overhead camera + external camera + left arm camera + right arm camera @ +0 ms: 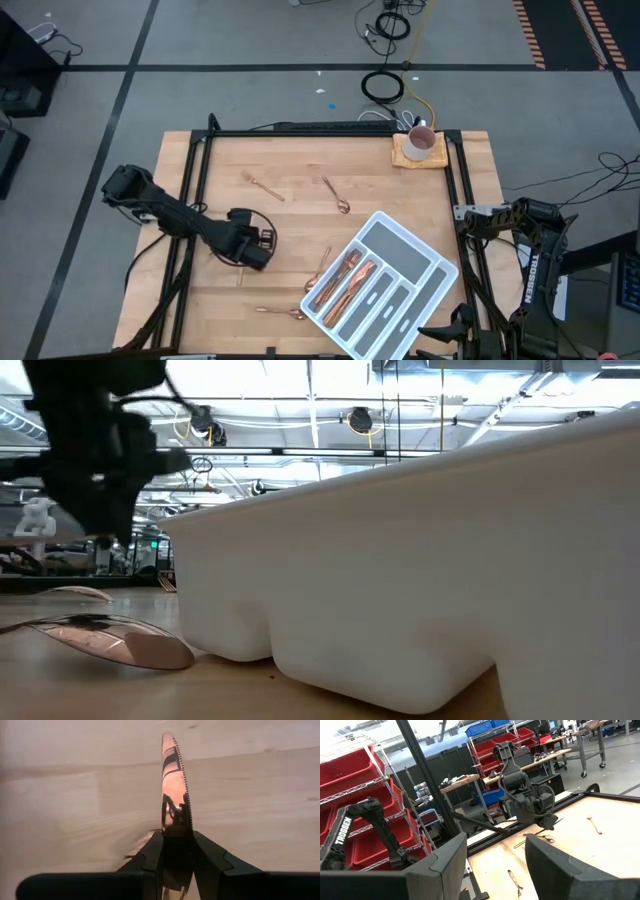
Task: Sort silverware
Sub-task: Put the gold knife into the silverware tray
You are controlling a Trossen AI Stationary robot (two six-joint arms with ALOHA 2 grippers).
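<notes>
I am gripping a serrated copper table knife (176,790) between my left gripper's (262,243) closed fingers over the wooden table (290,160), while several copper pieces already lie in the white divided plastic tray (432,272), others are waiting scattered, and my right gripper (495,862) is idling open.

Beyond my light wooden table (290,190), framed by black metal rails (330,131), the floor is grey concrete (250,90) crossed by dark tape lines (140,40). A coiled black cable (381,86) lies on it past the table's far edge, and orange-and-black hazard striping (535,30) marks the far right. Around me stand wire shelving racks with red plastic bins (350,775), long workbenches (540,757) and a stack of blue bins (480,729). Overhead, strip lights on the ceiling beams (300,400) glare bright.
</notes>
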